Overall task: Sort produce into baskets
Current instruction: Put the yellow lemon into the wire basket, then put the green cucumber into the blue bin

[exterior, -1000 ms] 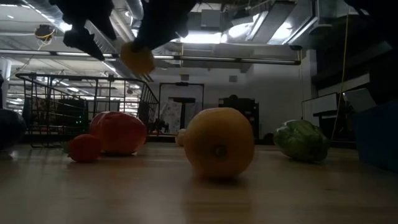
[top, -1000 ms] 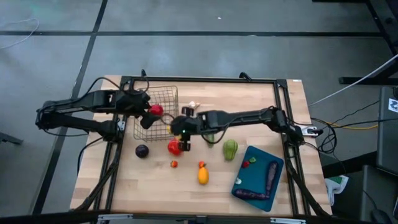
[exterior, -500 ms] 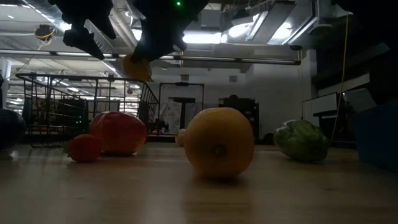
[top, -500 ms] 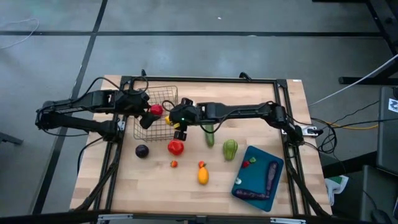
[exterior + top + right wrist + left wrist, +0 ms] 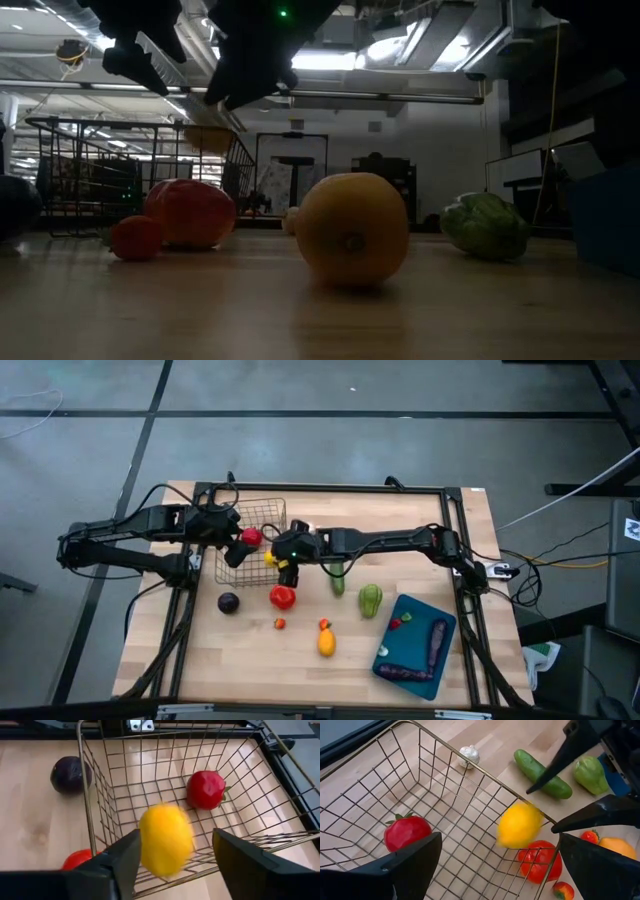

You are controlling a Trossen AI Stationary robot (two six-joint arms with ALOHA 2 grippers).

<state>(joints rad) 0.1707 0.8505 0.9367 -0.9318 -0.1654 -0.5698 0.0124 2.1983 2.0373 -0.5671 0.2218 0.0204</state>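
The yellow lemon (image 5: 166,846) is blurred in mid-air at the near right corner of the silver wire basket (image 5: 262,520). It is below and apart from my right gripper (image 5: 172,870), which is open. The lemon also shows in the left wrist view (image 5: 519,825) and the low view (image 5: 210,138). A red tomato (image 5: 407,831) lies on the basket's floor. My left gripper (image 5: 500,870) hangs open and empty over the basket's left side. The teal tray (image 5: 415,640) at the near right holds two purple eggplants and a small red piece.
On the table near the basket lie a big red tomato (image 5: 283,597), a dark eggplant (image 5: 229,602), a small tomato (image 5: 280,624) and an orange fruit (image 5: 326,642). A cucumber (image 5: 338,580), a green pepper (image 5: 370,600) and garlic (image 5: 308,532) lie to its right.
My right gripper has carried the lemon toward the table's left and far edge, up to the basket's near right corner, and has let go of it. The lemon has dropped clear below the fingers to about the height of the basket's rim.
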